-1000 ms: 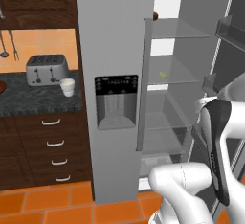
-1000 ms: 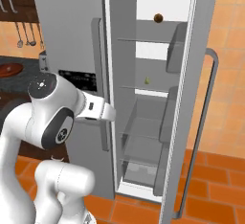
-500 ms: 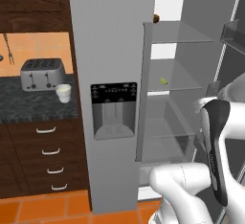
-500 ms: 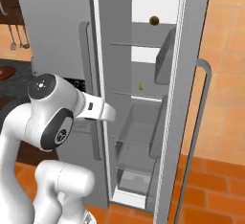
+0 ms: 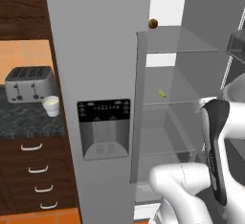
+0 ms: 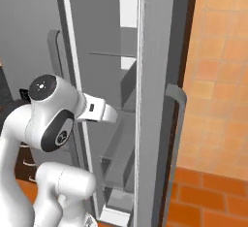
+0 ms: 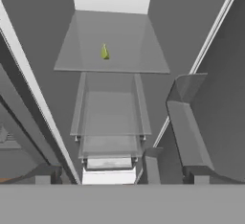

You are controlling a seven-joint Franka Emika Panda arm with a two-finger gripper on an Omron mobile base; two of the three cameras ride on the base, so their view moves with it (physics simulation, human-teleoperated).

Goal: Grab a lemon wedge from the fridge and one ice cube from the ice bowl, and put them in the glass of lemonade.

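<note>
The hand is released, jaws wide and holding nothing, looking into the open fridge (image 5: 100, 50); ahead of it the lemon wedge (image 7: 104, 52) lies on a glass shelf (image 7: 112, 43), well apart from the hand; a small brown ball (image 5: 153, 24) sits on the shelf above; left of the fridge, the glass of lemonade (image 5: 51, 106) stands on the dark surface (image 5: 24, 121) just beside the toaster (image 5: 29, 84).

Both base views face the open fridge (image 5: 100, 50) closely from either side; the hand view peers inside it.
</note>
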